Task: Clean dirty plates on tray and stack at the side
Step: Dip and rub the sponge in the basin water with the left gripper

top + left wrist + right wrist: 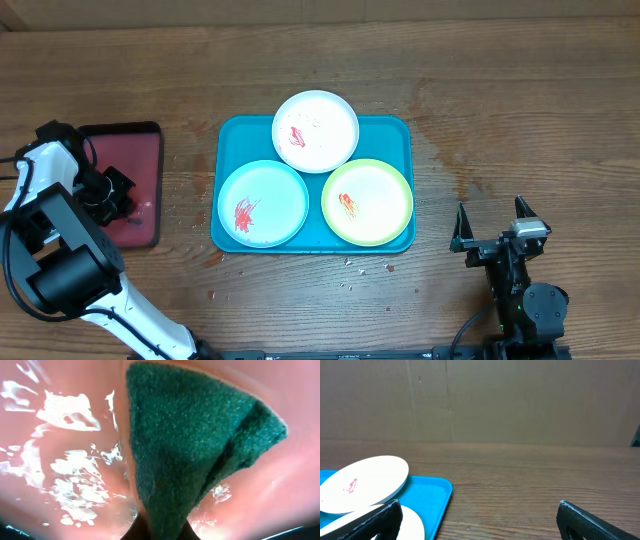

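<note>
Three plates lie on the turquoise tray: a white-rimmed one at the back, a pale blue one front left and a yellow-green one front right. Each carries red or orange smears. My left gripper is down inside the small pink-red tray, left of the turquoise tray. In the left wrist view it is shut on a dark green scouring pad, which hangs folded over the wet pink floor. My right gripper stands open over bare wood right of the tray, holding nothing.
Small crumbs dot the wood in front of the turquoise tray. A damp stain marks the table to its right. In the right wrist view the tray's corner and the white plate lie left of the open fingers.
</note>
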